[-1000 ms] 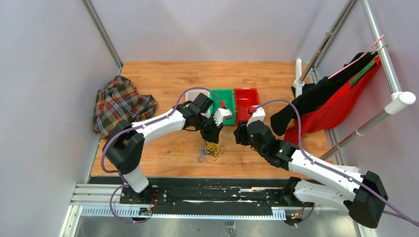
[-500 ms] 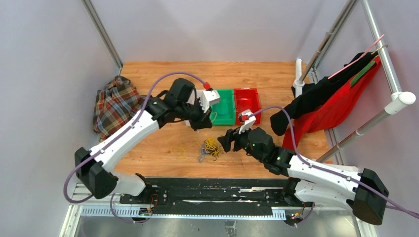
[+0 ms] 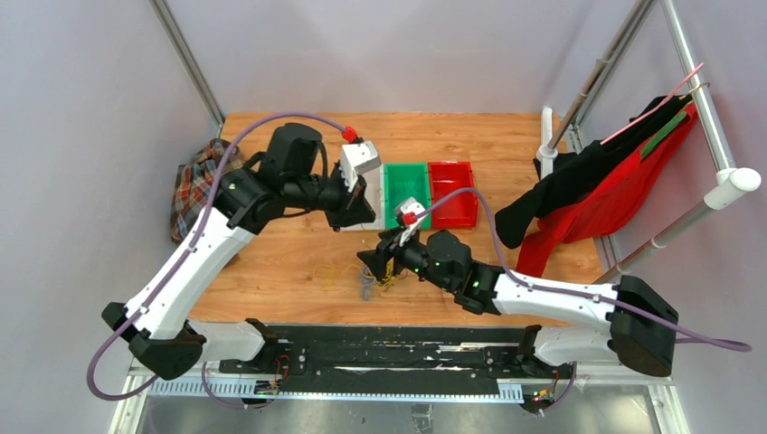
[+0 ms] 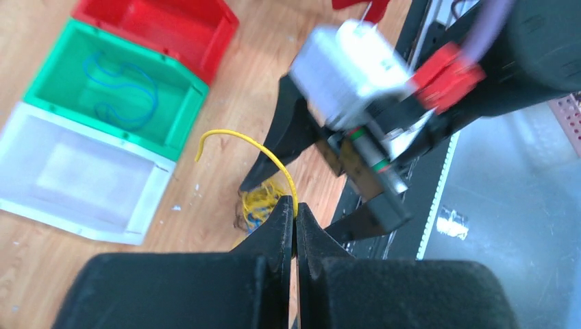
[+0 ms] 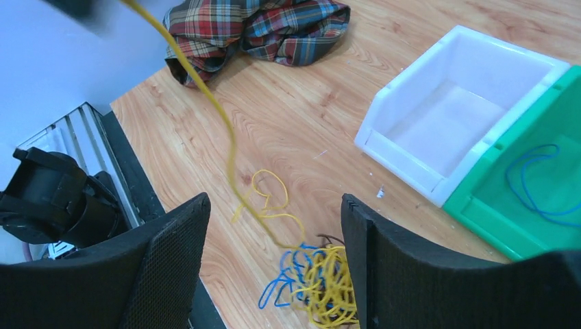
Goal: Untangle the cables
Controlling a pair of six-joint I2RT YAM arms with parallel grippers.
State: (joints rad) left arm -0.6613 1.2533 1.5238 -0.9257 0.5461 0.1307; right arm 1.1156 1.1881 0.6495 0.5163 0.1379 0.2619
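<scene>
tangle of cables (image 5: 322, 281): yellow and blue strands mixed, some dark wire underneath (shade hard to name)
lifted cable (image 4: 270, 159): plain yellow
loose cable (image 4: 123, 92): blue, on green
white bin (image 5: 460, 116): milky white, unpatterned
green bin (image 4: 65, 68): solid green
red bin (image 4: 171, 31): solid red
cloth (image 5: 257, 24): plaid, red and dark blue-green blocks, thin pale and yellow lines
table (image 5: 274, 123): orange-brown, wood grain
hanging garments (image 3: 624, 203): one black, one red
hoses (image 3: 280, 115): purple
</scene>
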